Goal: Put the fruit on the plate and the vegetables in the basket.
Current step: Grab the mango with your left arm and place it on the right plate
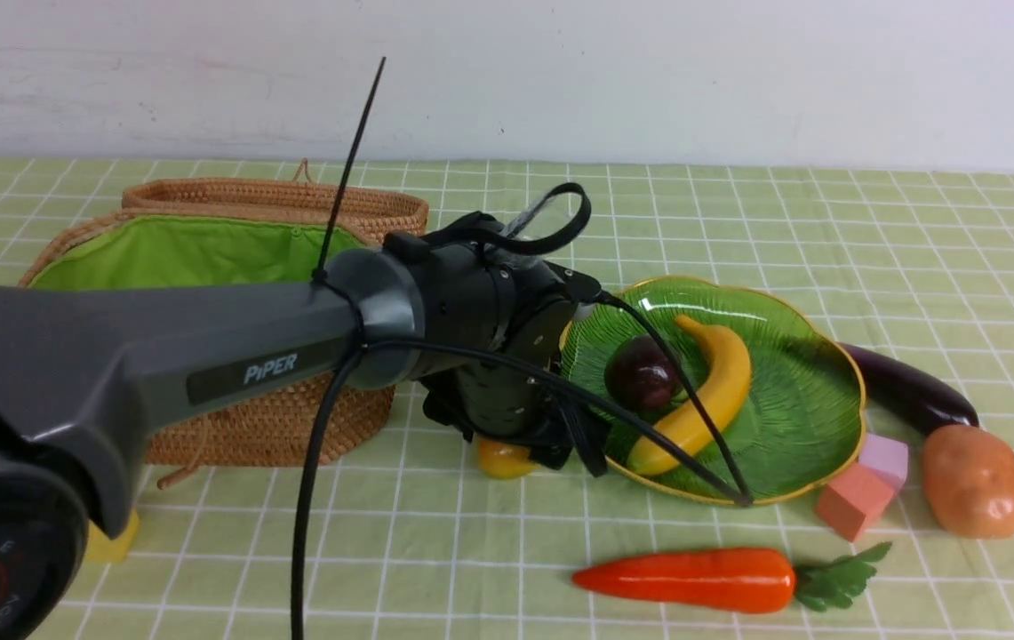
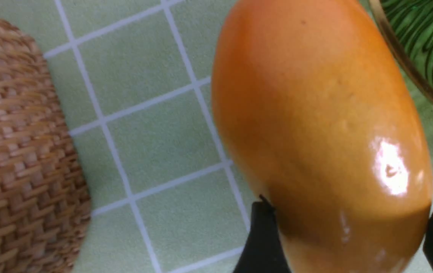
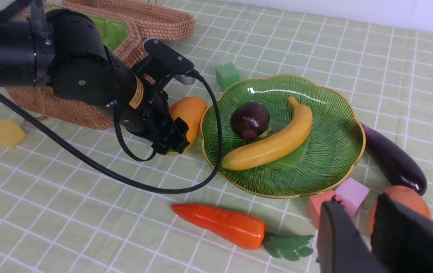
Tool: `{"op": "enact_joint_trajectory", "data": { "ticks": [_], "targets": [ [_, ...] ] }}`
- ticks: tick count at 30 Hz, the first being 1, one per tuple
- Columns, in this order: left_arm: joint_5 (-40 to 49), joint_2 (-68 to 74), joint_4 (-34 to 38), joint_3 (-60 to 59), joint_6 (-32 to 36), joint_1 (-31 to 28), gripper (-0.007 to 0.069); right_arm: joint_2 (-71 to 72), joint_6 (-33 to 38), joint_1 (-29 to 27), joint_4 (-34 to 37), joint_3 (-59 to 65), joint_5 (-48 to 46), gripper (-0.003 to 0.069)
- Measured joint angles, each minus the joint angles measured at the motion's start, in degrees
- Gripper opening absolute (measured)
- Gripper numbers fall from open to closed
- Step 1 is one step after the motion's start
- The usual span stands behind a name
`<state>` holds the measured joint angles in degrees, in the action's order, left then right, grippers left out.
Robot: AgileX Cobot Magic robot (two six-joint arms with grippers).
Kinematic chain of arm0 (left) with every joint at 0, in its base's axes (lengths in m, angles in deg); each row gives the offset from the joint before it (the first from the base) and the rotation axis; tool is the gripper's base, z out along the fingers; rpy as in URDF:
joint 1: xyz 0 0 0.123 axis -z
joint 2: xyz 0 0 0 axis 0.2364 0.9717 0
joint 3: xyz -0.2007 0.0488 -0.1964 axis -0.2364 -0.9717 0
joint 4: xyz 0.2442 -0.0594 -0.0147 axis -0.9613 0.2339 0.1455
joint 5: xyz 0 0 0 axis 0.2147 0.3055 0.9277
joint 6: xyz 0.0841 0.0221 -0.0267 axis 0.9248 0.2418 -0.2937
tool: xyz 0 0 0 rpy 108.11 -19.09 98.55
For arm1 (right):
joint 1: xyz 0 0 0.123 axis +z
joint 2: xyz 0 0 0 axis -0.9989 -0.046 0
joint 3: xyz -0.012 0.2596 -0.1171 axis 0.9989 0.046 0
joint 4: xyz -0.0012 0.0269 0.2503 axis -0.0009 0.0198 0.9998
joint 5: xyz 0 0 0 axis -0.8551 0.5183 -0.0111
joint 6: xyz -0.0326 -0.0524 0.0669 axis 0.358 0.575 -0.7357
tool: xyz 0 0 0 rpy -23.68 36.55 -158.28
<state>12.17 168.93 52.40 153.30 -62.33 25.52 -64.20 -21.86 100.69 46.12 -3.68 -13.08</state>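
The mango [image 2: 315, 125] lies on the table [image 2: 155, 140] just beside the plate [image 3: 326, 113]. The left end effector [image 2: 353, 231] straddles one end of it, fingers against its sides, but I cannot tell whether they are clamping. It looks light, rigid and glossy, so probably slippery; a hold across the thick middle seems safest. The right end effector [image 3: 368, 212] is slightly ajar and empty.

The front view looks forward and down at the table [image 1: 915, 222] from well above. The left wrist view sits very close behind the left pincer [image 2: 351, 237], and the mango [image 2: 315, 132] between its tips fills it. The right wrist view looks past the right pincer [image 3: 366, 235] from farther back, sharing the plate [image 3: 326, 159] beyond with the front view.
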Motion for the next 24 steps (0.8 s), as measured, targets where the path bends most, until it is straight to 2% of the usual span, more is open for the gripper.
{"op": "enact_joint_trajectory", "data": {
  "ticks": [5, 10, 19, 24],
  "targets": [
    [-0.8, 0.0, -2.1, 0.0, -0.1, 0.0, 0.0456, 0.0, 0.6, 0.0, 0.0, 0.0, -0.5, 0.016],
    [-1.3, 0.0, -3.1, 0.0, -0.1, 0.0, 0.0449, 0.0, 1.1, 0.0, 0.2, 0.0, -0.5, 0.016],
    [1.0, -0.3, -3.2, 0.0, -0.1, 0.0, 0.0561, 0.0, 1.1, 0.0, 0.2, 0.0, -0.5, 0.0153],
    [-0.7, -1.1, -3.1, 0.0, -0.1, 0.0, 0.0586, 0.0, 1.1, 0.0, 0.2, 0.0, -0.5, 0.0152]
  ]
}}
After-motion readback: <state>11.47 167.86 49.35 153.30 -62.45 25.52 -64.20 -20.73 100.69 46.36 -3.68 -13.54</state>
